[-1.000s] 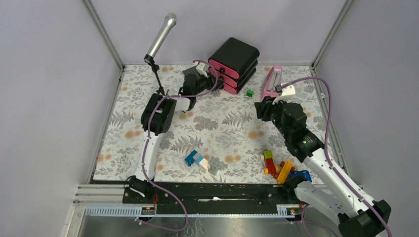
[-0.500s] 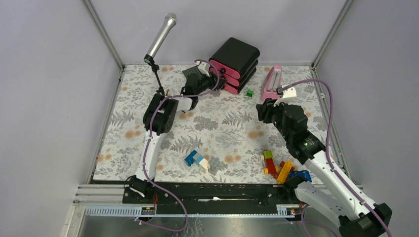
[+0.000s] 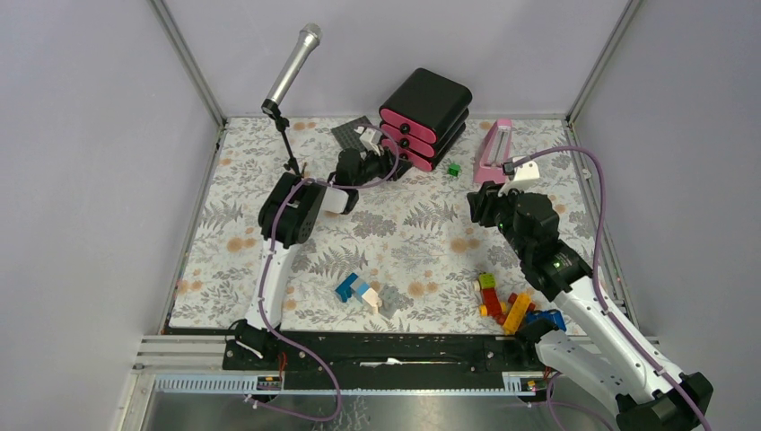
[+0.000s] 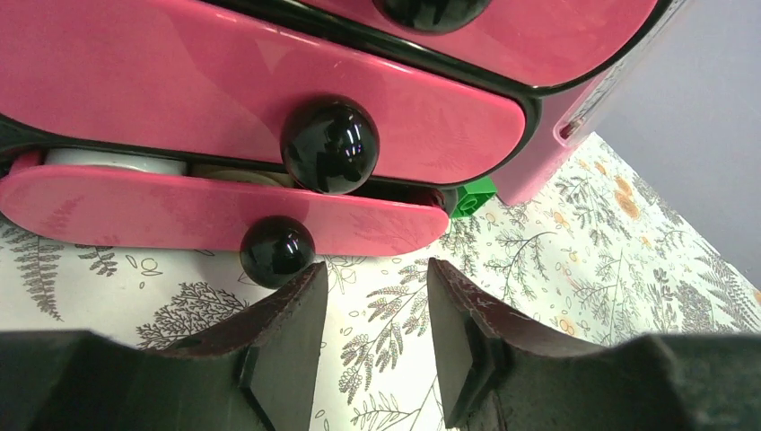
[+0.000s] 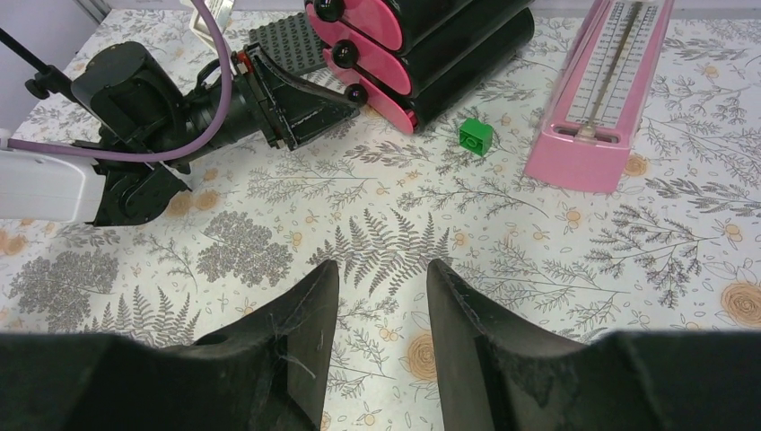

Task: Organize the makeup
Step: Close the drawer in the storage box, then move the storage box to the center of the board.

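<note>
Your left gripper (image 4: 372, 274) has its jaws partly apart and empty, just in front of the bottom drawer (image 4: 215, 211) of the pink-fronted drawer box (image 3: 424, 115). The drawer's black knob (image 4: 276, 251) is just beside one finger. The drawer stands ajar, and a white tube (image 4: 117, 160) shows in the gap. Your right gripper (image 5: 381, 269) hovers partly open and empty over the tabletop (image 5: 583, 251).

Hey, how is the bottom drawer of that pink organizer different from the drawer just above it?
The bottom drawer is ajar, something white showing behind its front; the middle drawer is shut flush. The bottom knob sits by the left claw's open tips; the middle knob is higher. Both have pink fronts and round black knobs.
</note>
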Tool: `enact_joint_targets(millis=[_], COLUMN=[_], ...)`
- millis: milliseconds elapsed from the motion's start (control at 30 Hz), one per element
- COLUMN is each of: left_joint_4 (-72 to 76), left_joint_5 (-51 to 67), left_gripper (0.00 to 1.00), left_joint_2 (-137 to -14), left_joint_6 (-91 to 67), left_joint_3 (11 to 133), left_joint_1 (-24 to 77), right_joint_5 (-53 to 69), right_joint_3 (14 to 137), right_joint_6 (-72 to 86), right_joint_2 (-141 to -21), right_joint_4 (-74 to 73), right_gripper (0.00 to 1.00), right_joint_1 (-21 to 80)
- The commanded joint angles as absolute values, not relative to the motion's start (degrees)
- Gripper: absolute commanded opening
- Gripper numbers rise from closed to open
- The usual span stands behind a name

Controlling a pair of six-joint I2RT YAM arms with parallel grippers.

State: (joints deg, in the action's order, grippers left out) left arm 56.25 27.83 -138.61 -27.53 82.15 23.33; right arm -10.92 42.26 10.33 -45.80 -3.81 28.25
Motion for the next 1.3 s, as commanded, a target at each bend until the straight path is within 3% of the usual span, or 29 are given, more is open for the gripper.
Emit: enact_joint_targets(millis=[0, 333, 767, 1267], left_joint_4=[61.33, 53.25, 46.67, 46.62], left_joint_5=[28.22, 23.04, 22.76, 21.6], left_gripper=[0.48, 0.46, 0.52, 0.49], left_joint_2=[-135.3, -137.87, -140.81, -137.84], left_joint_6=[-29.91, -32.52, -34.43, -34.14], left_joint_3=[81.96, 86.08, 91.28, 87.03], left_joint_1=[22.84, 22.14, 22.13, 22.15], right_joint_5=[-11.74, -12.2, -12.4, -12.66], right_joint_3=[41.93, 41.58, 41.14, 41.18], right_joint_6=[9.89, 9.53, 9.6, 9.95], right_joint_2=[-45.45, -45.22, -45.19, -45.16], right_joint_4=[-2.3, -2.26, -2.29, -2.46], right_gripper=[0.49, 0.5, 0.51, 0.51], right_joint_1=[28.56, 28.56, 28.56, 28.58])
